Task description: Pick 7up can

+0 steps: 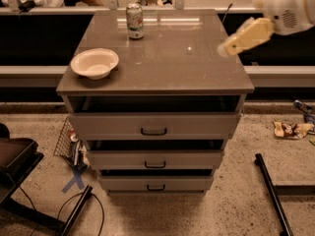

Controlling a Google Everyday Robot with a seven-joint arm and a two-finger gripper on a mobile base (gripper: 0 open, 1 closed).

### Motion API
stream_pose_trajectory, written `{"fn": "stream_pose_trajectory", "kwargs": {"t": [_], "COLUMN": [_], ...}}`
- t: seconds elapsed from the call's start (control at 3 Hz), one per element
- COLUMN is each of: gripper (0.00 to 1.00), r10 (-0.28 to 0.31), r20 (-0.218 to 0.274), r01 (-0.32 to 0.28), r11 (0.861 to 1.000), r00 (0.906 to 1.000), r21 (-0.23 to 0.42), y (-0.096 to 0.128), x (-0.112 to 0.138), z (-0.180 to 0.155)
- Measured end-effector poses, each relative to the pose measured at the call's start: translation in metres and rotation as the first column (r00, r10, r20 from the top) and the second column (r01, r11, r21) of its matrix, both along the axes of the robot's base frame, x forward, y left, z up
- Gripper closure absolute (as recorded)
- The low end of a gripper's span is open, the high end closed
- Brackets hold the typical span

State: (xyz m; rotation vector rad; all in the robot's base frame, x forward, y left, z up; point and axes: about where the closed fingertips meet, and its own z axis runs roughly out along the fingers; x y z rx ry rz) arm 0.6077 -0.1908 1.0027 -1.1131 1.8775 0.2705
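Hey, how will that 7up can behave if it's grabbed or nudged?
The can stands upright and narrow, so a sideways nudge would likely tip it, then roll it. The tabletop looks glossy, so it might slide. The gripper hovers far right, apart.

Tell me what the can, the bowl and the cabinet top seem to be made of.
7up can: likely thin metal, printed white and green, silvery top. White bowl: matte, paper or plastic, unclear which. Cabinet top: glossy grey-brown, mirroring the can; perhaps laminate. The gripper, cream and plastic-looking, hovers by the top's right edge.
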Motion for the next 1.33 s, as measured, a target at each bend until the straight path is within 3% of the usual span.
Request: {"fn": "stream_pose_trajectory", "kwargs": {"t": [0.33,0.67,1.0,1.33], "gripper": [0.00,0.00,0.00,0.00], "r10": [-0.014,-0.059,-0.059,-0.039], "r20": [0.062,0.122,0.122,0.145], "r01": [0.001,0.027,0.027,-0.002], "r11": [0.978,0.969,0.969,0.962], "r00": [0.9980,0.9908,0.9908,0.9886], "r21": [0.207,0.247,0.247,0.275], "y": [0.036,0.041,0.041,0.067], "x": [0.030,0.046,0.046,0.066], "z": [0.004,0.021,0.021,0.015]}}
